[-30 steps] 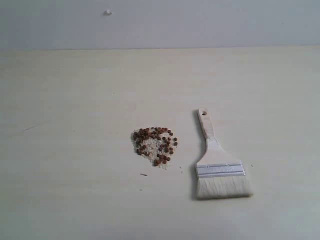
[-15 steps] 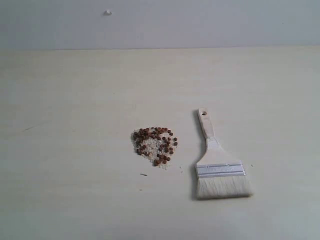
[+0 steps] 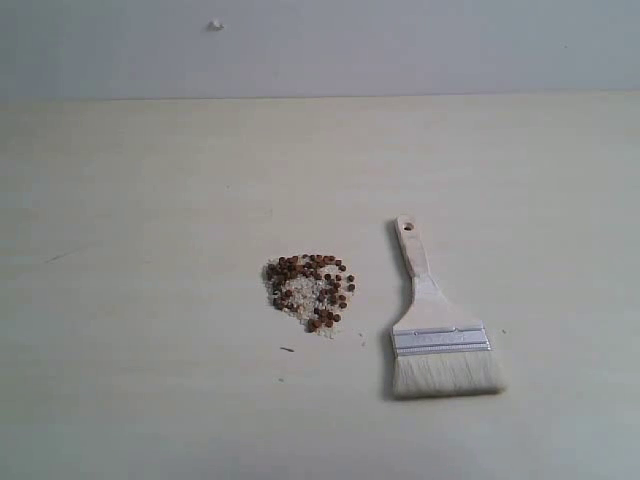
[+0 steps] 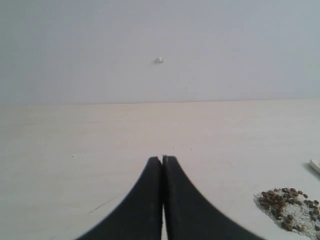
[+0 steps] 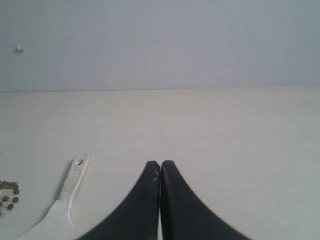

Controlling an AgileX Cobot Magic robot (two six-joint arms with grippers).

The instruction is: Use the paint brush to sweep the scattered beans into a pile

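1. Already the beans (image 3: 308,292) are sitting in one tight heap near the middle of the table (image 3: 150,200), with pale crumbs mixed in and only a fleck or two lying just outside
2. The brush (image 3: 432,320) is lying flat just right of the heap, not touching it, with its bristles pointing toward the exterior camera and nothing gripping it
3. The left gripper (image 4: 163,159) and right gripper (image 5: 160,163) are both hanging over the table, closed and empty, jaws pressing together
4. Nothing is changing from a second ago: heap, brush and grippers are all staying put, so the sweep is looking done and the arms seem to be idling
5. A white speck (image 3: 215,25) is sitting on the wall behind, well apart
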